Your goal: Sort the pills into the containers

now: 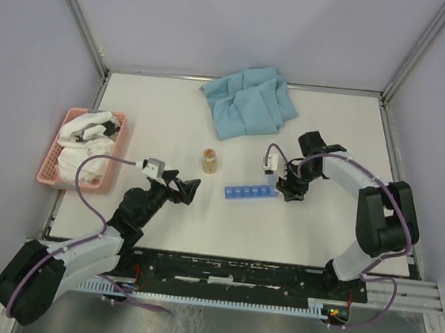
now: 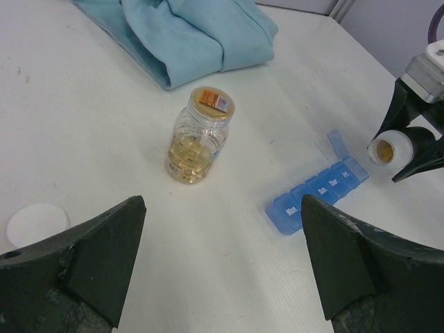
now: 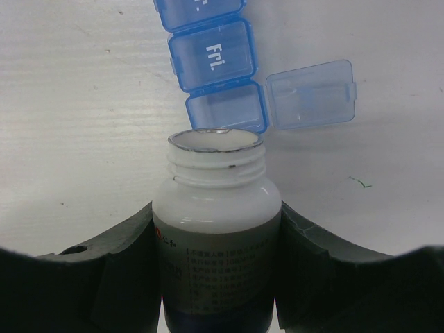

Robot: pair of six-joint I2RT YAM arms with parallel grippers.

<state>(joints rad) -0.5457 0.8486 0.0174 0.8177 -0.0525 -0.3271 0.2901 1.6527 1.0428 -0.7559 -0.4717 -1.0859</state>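
Observation:
The containers are a narrow blue pill-organiser strip (image 1: pixel 248 192) (image 2: pixel 316 196) (image 3: pixel 211 59) lying mid-table. Its end compartment (image 3: pixel 225 111) is open, with the lid (image 3: pixel 309 94) folded out to the side. My right gripper (image 1: pixel 290 188) (image 3: pixel 216 229) is shut on an uncapped white pill bottle (image 3: pixel 216 208) (image 2: pixel 388 147), whose mouth is tipped toward that open compartment. A clear jar of yellow pills (image 1: pixel 209 160) (image 2: pixel 198 139) stands closed, left of the strip. My left gripper (image 1: pixel 184 188) (image 2: pixel 222 263) hovers open and empty in front of the jar.
A white cap (image 2: pixel 35 223) lies on the table left of the left gripper. A crumpled light-blue cloth (image 1: pixel 249 102) sits at the back. A pink slatted basket (image 1: pixel 51 156) with white cloth stands at the left edge.

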